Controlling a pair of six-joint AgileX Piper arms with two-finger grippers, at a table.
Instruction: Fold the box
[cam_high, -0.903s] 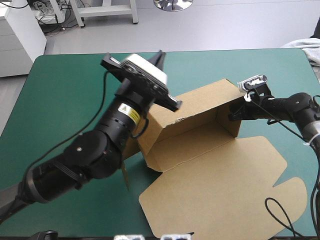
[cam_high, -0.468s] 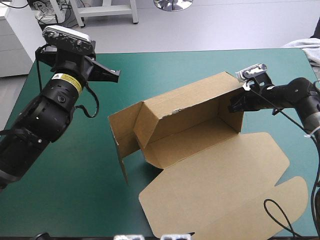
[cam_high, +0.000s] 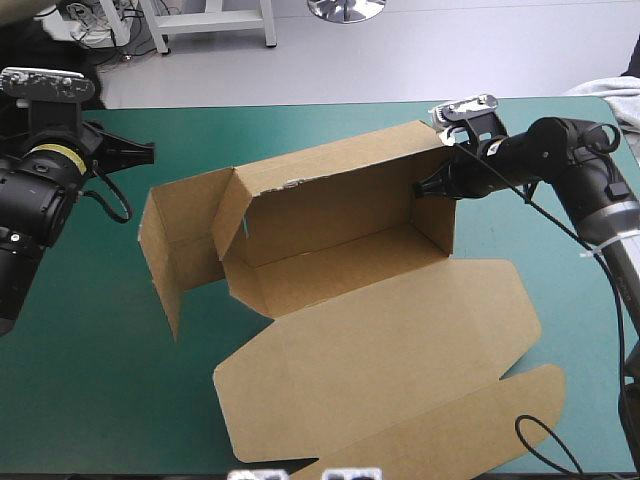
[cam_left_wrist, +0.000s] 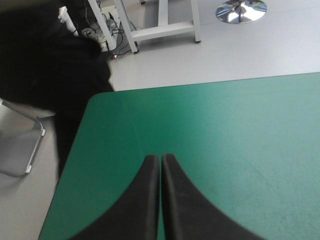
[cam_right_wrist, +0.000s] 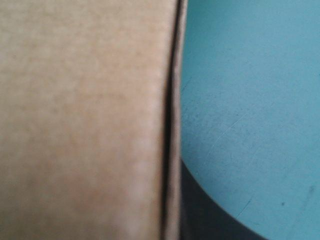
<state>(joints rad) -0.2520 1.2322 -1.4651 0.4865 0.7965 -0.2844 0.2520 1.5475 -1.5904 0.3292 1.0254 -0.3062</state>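
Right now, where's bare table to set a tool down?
Biggest bare patch: near-left corner of the teal-green table cover, bordered by the left flap and flat lid of the brown cardboard box. Also the far strip behind its back wall. Crowded: right end, where the right pincer grips the wall.

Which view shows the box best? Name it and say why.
The high view: the box appears whole, walls raised, lid flat, with the right gripper at its end wall. The right wrist view shows only one brown wall of it, close up. The left wrist view shows none of it.
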